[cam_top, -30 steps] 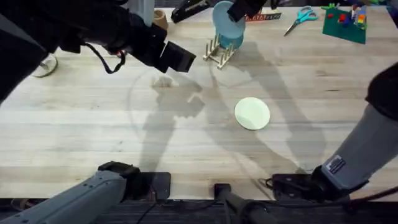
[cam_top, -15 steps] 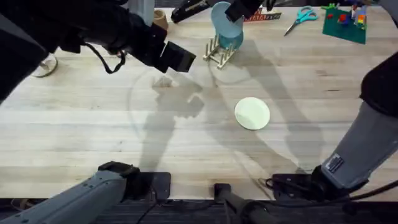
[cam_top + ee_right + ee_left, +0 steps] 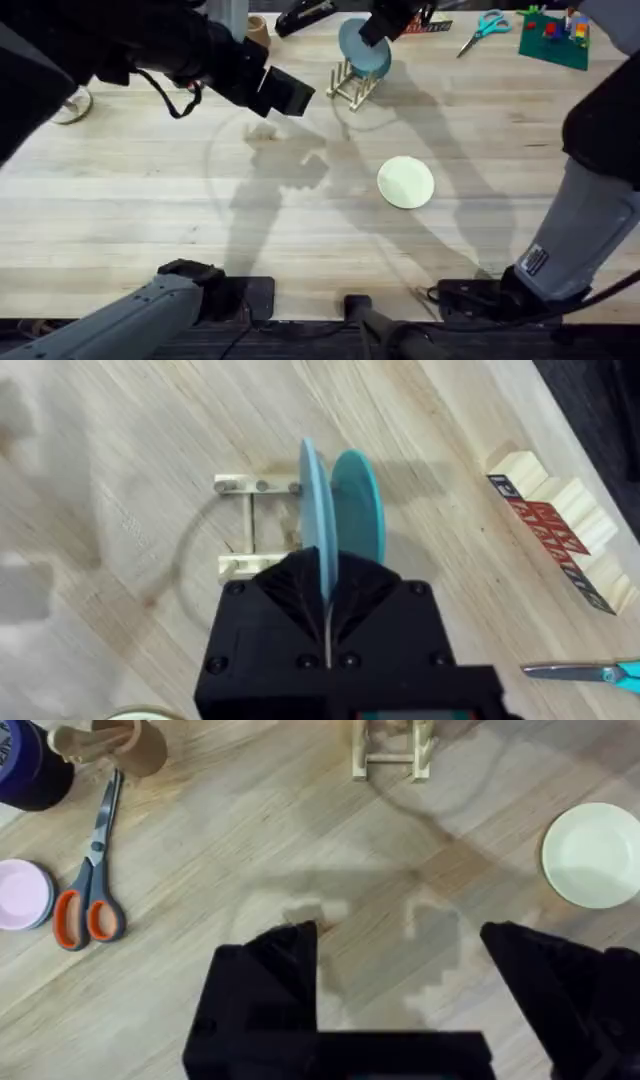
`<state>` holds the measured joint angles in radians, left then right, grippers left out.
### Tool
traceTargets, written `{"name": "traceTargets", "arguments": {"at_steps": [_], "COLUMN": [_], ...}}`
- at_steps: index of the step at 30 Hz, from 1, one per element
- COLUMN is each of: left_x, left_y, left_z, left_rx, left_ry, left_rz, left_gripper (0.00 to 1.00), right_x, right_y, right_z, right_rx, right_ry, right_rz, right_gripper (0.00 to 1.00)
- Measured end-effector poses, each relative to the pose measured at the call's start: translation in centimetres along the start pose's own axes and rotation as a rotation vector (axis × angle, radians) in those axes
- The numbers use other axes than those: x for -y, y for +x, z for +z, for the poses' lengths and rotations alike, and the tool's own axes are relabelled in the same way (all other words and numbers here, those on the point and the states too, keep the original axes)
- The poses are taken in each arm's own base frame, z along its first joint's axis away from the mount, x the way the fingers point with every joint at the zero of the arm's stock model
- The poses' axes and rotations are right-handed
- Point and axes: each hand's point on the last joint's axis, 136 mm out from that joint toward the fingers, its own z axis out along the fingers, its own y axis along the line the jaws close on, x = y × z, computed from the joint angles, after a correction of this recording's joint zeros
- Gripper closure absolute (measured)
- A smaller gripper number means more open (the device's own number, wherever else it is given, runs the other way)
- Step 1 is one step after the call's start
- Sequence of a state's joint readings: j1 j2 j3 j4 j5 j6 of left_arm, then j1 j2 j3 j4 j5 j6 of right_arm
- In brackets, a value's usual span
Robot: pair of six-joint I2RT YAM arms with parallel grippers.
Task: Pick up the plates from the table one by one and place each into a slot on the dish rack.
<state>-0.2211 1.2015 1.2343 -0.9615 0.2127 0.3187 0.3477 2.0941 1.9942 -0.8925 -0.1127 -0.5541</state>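
Right gripper (image 3: 325, 595) pinched tight on the rim of the light blue round plate (image 3: 312, 510), held on edge above the small wooden peg dish rack (image 3: 352, 84), likely so it can drop between dowels. A darker teal plate (image 3: 358, 520) already stands there. One pale cream round plate (image 3: 406, 182) waits flat on the plank wooden table (image 3: 150, 200). Left gripper (image 3: 400, 970) spread wide, empty

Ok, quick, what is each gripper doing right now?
Left gripper: open, empty, above the table.
Right gripper: shut on the light blue plate, held on edge over the dish rack.
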Motion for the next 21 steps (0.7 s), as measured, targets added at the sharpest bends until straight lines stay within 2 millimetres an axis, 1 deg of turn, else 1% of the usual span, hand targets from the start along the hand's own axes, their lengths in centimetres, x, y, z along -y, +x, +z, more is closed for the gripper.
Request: {"name": "traceTargets", "arguments": {"at_steps": [11,21], "left_x": [0.00,0.00], "left_y": [0.00,0.00], "left_z": [0.00,0.00], "left_rx": [0.000,0.000], "left_ry": [0.000,0.000], "left_rz": [0.000,0.000], "left_gripper": [0.007,0.006], "right_x": [-0.17,-0.18], "right_y": [0.47,0.49], "right_z": [-0.02,-0.02], "right_rx": [-0.017,-0.018], "right_ry": [-0.009,-0.010], "right_rz": [0.005,0.005], "right_gripper": [0.972,0.972]}}
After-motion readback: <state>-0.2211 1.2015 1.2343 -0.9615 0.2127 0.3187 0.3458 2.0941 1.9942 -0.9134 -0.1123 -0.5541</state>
